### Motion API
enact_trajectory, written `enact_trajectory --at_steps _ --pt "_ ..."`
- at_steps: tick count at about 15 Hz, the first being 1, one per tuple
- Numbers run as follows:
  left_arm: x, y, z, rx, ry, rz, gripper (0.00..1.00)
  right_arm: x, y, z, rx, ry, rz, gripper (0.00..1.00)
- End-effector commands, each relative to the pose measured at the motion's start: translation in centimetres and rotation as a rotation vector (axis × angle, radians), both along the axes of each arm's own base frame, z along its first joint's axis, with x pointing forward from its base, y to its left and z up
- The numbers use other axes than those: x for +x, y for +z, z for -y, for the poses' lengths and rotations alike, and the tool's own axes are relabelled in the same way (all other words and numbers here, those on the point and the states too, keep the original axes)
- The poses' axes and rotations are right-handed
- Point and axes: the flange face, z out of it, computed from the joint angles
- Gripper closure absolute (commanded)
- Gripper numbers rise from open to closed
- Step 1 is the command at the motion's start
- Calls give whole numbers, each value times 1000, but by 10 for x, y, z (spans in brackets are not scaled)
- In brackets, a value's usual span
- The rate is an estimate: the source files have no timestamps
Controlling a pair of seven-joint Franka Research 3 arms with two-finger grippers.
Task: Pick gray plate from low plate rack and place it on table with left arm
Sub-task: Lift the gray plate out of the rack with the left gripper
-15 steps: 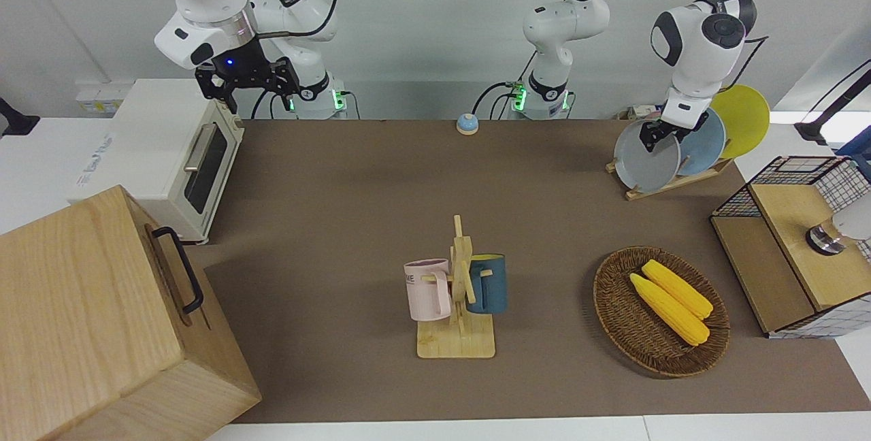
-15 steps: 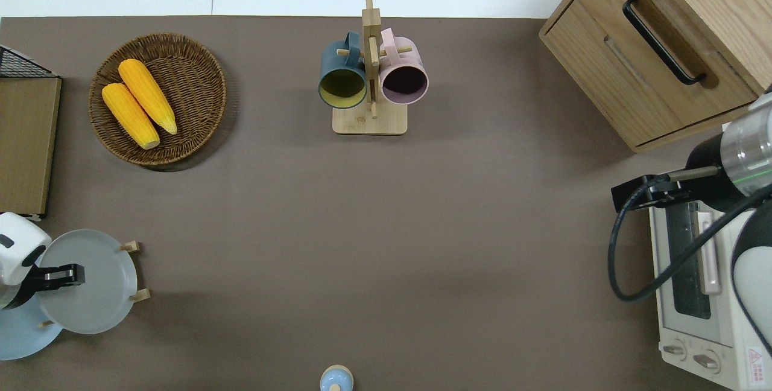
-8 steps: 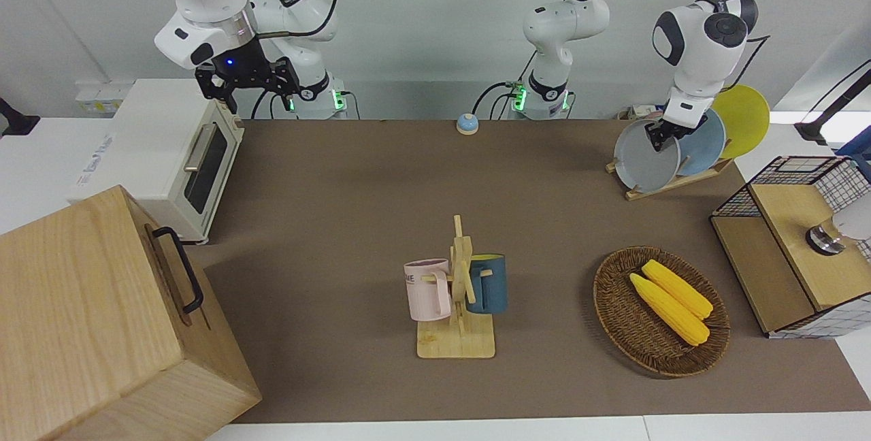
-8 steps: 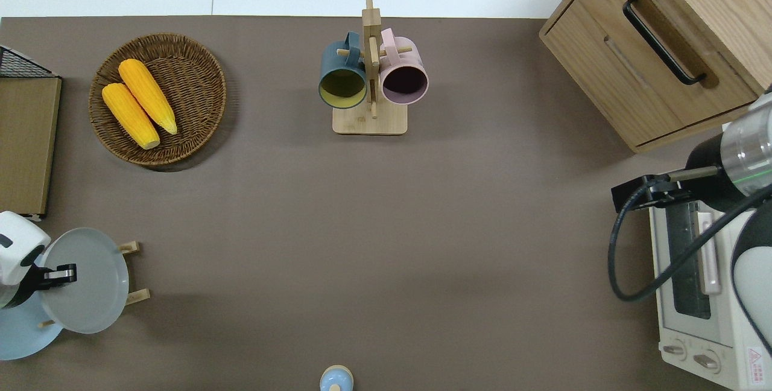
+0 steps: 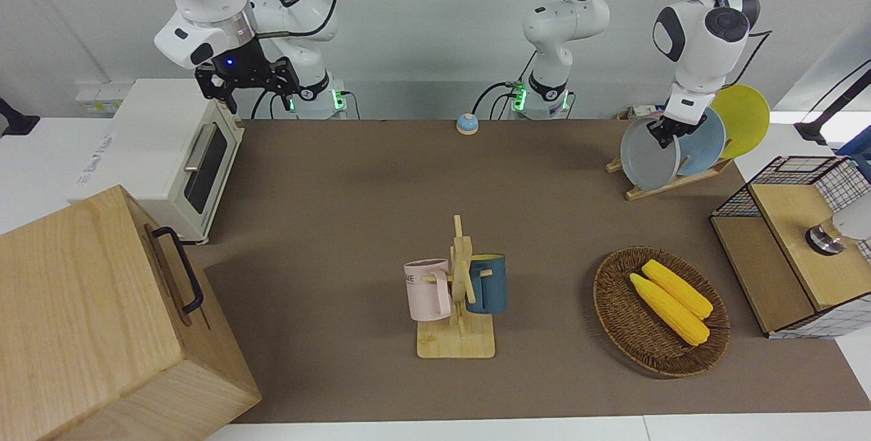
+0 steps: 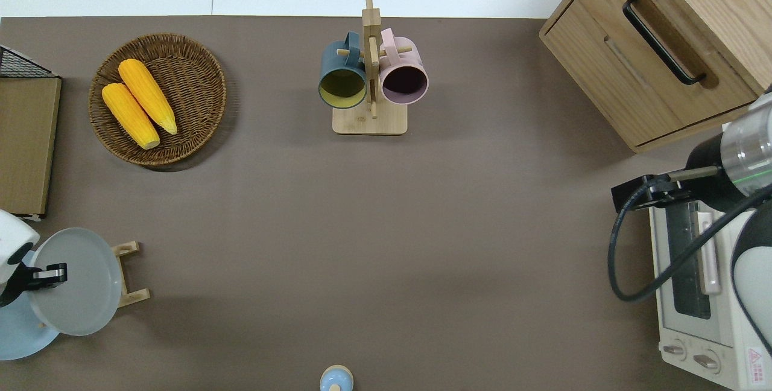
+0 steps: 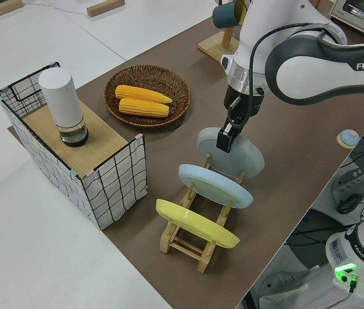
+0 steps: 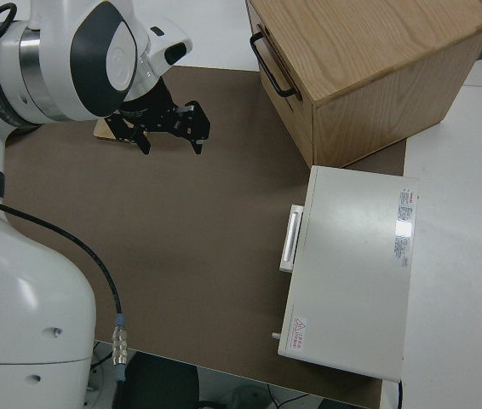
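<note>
The wide desk (image 5: 340, 175) with its dull brown mat carries a low slatted wooden rack (image 7: 198, 241). The left arm's black end effector (image 7: 226, 138) pinches the round, matte pale gray plate's (image 6: 75, 282) rim over that rack; a glossy light blue plate (image 7: 214, 185) stands just beside. The right arm is parked.

Overhead: light blue round plate (image 6: 15, 336) cut off by frame edge, partly covered by pale gray round plate (image 6: 77, 289). Low wooden slat rack (image 6: 128, 273) mostly hidden beneath plates. White toaster oven (image 6: 699, 312) cropped at edge.
</note>
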Motion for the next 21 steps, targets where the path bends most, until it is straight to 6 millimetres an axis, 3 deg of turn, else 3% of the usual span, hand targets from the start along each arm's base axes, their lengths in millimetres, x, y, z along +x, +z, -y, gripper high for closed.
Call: enact_trajectory --at_steps 1,5,8,17,21 --pt "4 44 0 30 0 -28 984 -2 4 2 -9 -15 -1 17" --pt "8 80 9 35 -1 -27 984 -2 4 2 -8 -15 -1 17" --pt "9 92 16 11 -1 -21 984 -2 4 2 -8 -15 -1 17" --pt "12 84 41 -273 -34 2 982 -2 4 2 -8 -15 -2 17" --pt "17 65 61 -486 -77 6 980 -2 4 2 -8 -15 -1 17"
